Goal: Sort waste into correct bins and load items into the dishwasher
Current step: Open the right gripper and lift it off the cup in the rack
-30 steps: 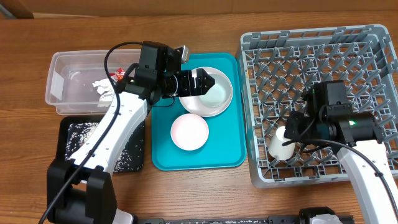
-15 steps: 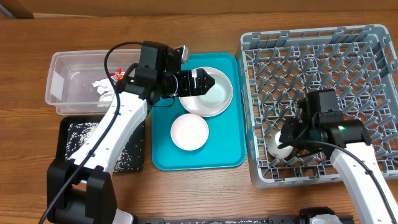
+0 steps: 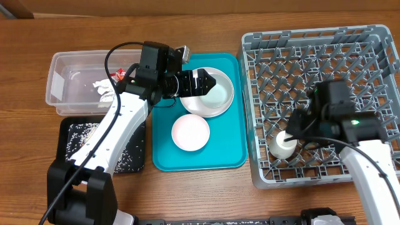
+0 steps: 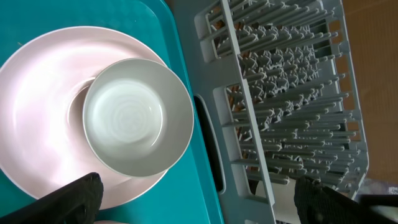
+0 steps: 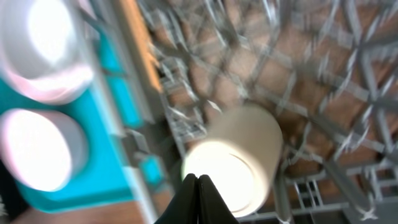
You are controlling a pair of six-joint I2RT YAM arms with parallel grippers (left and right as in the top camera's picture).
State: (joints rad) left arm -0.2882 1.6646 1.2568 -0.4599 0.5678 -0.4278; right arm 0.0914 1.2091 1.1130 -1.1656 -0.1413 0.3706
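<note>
1 bowl (image 4: 137, 115) on plate (image 4: 43, 112), left fingers (image 4: 81, 196) spread wide above, right fingers (image 5: 198, 199) pressed together by cup (image 5: 249, 149) in rack (image 3: 350, 56)

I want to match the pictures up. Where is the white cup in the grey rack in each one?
Overhead: the cup is in the bottom-left part of the grey rack.
Left wrist: I cannot find it.
Right wrist: cup in the middle of the picture.
Shared landmark: the grey rack.

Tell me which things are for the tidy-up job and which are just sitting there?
For the job: grey dish rack, white cup lying in it, plate, bowl on the plate, small pink-white dish, clear tub holding napkin and red wrapper, black tray with rice.
Just there: teal tray, wooden table.
</note>
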